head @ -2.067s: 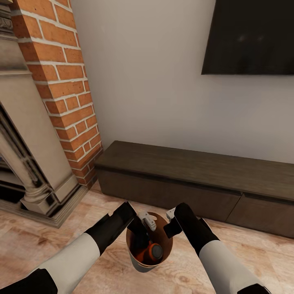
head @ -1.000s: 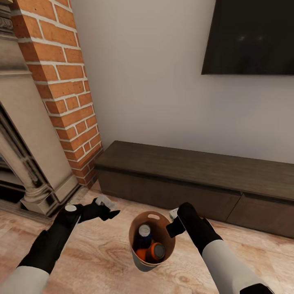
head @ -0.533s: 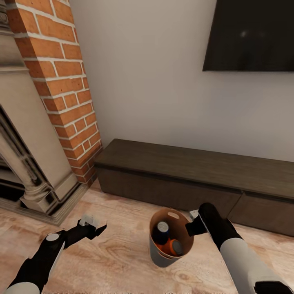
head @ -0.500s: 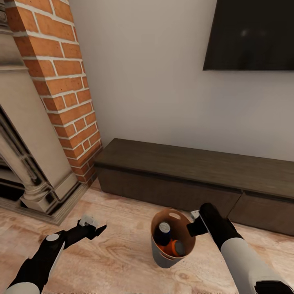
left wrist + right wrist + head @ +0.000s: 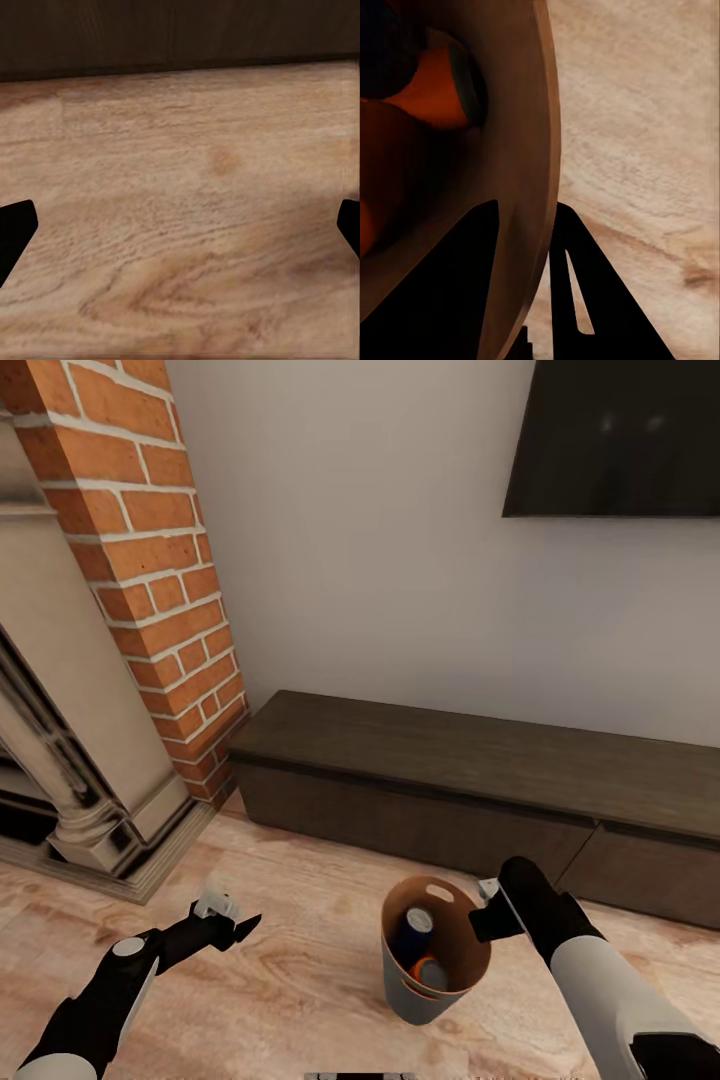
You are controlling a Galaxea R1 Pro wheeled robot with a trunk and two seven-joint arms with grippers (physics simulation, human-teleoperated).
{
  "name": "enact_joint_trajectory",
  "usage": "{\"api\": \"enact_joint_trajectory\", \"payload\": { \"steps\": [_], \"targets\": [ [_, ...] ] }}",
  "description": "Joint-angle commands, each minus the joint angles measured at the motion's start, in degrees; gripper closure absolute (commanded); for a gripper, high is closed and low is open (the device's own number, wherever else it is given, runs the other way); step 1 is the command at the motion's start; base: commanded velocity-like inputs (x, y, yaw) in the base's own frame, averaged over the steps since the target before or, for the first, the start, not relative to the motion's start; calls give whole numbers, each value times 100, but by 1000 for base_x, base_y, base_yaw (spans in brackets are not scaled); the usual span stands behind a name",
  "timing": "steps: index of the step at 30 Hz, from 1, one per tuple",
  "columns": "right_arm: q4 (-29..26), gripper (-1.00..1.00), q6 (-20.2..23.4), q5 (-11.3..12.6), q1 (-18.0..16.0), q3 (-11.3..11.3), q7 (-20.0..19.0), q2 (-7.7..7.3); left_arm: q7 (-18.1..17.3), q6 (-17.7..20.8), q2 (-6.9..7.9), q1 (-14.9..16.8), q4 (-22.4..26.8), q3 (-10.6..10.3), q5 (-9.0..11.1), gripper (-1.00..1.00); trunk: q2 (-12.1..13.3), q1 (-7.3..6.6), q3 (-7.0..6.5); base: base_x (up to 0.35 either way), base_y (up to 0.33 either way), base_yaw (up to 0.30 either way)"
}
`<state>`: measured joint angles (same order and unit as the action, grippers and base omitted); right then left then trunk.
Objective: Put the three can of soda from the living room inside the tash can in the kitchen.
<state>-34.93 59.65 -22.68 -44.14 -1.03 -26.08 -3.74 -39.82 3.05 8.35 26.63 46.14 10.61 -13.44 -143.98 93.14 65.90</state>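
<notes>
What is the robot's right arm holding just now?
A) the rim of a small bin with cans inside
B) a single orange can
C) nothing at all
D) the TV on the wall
A: the right gripper clamps the rim of the bin, which carries cans inside.

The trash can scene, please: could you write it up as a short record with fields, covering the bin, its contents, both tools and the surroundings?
bin: trash can, held off the wood floor
contents: blue soda can and orange soda can seen inside
right tool: shut on the bin's rim, one finger inside the wall
left tool: open, empty, above the floor
surroundings: dark low cabinet, brick fireplace, wall TV
</notes>
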Motion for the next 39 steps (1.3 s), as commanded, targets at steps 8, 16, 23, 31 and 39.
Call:
{"api": "enact_joint_trajectory", "payload": {
  "steps": [8, 16, 23, 31, 39],
  "targets": [
    [33, 100, 35, 210, -6, 6, -19, -24, 0, -44, 0, 0, -37, -5, 2, -100, -12, 19, 177, 0, 0, 0],
    [38, 100, 35, 211, -7, 21, -20, -57, 0, -49, 0, 0, -43, -5, 1, -100, -17, 30, 266, 0, 0, 0],
    [41, 100, 35, 211, 1, 173, -20, -73, 0, -50, 0, 0, -44, -5, -1, -100, -24, 43, 377, 0, 0, 0],
    [39, 100, 35, 211, 1, 190, -20, -76, 0, -57, 0, 0, -44, -6, 0, -100, -28, 50, 443, 0, 0, 0],
    [39, 100, 35, 204, 2, 191, -19, -77, 0, -52, 0, 0, -46, -5, -1, -100, -28, 50, 443, 0, 0, 0]
  ]
}}
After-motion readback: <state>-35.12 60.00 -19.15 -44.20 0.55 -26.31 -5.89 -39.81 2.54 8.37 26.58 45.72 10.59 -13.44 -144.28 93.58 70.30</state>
